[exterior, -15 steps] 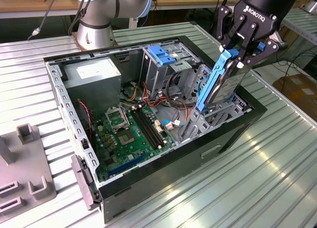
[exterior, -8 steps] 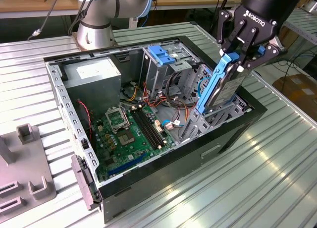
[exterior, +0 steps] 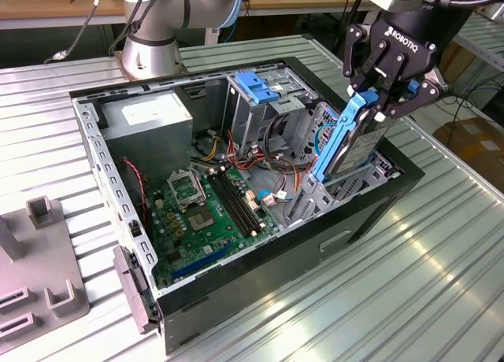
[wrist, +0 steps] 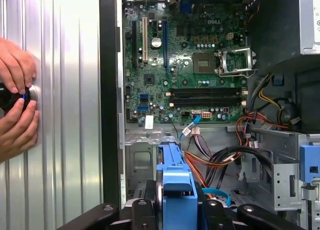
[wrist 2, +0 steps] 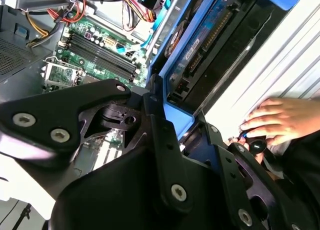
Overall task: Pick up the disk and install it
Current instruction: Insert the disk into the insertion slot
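1. The black two-finger gripper (exterior: 383, 99) is pinched tight on the upper end of the disk (exterior: 356, 148), a flat grey-metal hard drive with a white label, framed by blue plastic carrier rails. In the first wrist view a blue rail sits clamped between the black fingers (wrist: 142, 212).
2. The disk is off the table, held on edge and tilted. Its lower end is down in the grey sheet-metal drive bay (exterior: 311, 198), at the corner of the open black computer case (exterior: 260, 279) on the exterior view's right.
3. By my reading the pick-up is done and the install is only partly done. Most of the disk stands above the bay, so it is not yet seated.
4. The green motherboard (exterior: 209, 208), the grey power-supply box (exterior: 146, 118) and the blue plastic latch (exterior: 256, 86) on the drive cage lie apart from the disk.
5. Outside the case, a person's hands (wrist: 17, 70) rest on a small black knob (wrist: 9, 97) on the ribbed metal table (exterior: 409, 283).
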`<state>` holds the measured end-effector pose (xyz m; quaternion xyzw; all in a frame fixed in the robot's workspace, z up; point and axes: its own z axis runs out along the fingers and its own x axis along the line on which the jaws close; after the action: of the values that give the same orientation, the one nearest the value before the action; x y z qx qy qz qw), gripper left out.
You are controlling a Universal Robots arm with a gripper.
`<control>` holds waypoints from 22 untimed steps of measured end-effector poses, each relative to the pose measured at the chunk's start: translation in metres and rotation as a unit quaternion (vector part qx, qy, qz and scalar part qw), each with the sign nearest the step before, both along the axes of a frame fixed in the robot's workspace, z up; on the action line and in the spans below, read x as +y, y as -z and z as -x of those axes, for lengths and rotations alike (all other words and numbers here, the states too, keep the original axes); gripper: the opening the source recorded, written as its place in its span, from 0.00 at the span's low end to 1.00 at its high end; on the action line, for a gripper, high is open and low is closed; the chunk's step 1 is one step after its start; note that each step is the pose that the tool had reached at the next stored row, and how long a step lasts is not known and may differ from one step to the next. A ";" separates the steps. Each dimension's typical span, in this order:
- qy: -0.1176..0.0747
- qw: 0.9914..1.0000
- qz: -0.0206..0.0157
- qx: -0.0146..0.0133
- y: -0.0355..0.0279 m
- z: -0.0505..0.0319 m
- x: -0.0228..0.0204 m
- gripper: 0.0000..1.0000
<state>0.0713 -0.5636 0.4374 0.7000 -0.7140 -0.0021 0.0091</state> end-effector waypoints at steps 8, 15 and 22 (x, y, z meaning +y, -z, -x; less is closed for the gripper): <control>0.000 1.000 0.000 0.001 0.0139 -0.0002 -0.0030 0.37; 0.000 1.000 0.000 0.002 0.0568 -0.0015 -0.0083 0.44; 0.000 1.000 0.000 0.002 0.0569 -0.0014 -0.0083 0.44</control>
<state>0.0727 -0.5720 0.3805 0.7000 -0.7140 -0.0033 0.0105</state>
